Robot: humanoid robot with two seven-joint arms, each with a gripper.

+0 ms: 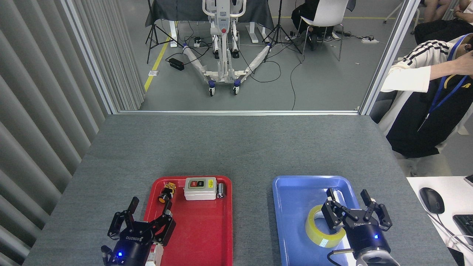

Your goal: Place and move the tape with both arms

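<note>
The tape [320, 232], a wide translucent yellow roll, lies flat in the near half of the blue tray [295, 192]. My right gripper [350, 205] stands open just right of the roll, fingers spread and pointing away from me. Its left finger [331, 216] overlaps the roll's right rim; whether it touches is unclear. Nothing is held between the fingers. My left gripper [147, 215] is open over the near left edge of the red tray [207, 236], holding nothing.
At the red tray's far end sit a grey switch box [200, 188], a yellow-orange push button [164, 193] and a small dark cylinder [221, 190]. A seated person [425, 107] is at the table's right, beside a white desk with a mouse [431, 200].
</note>
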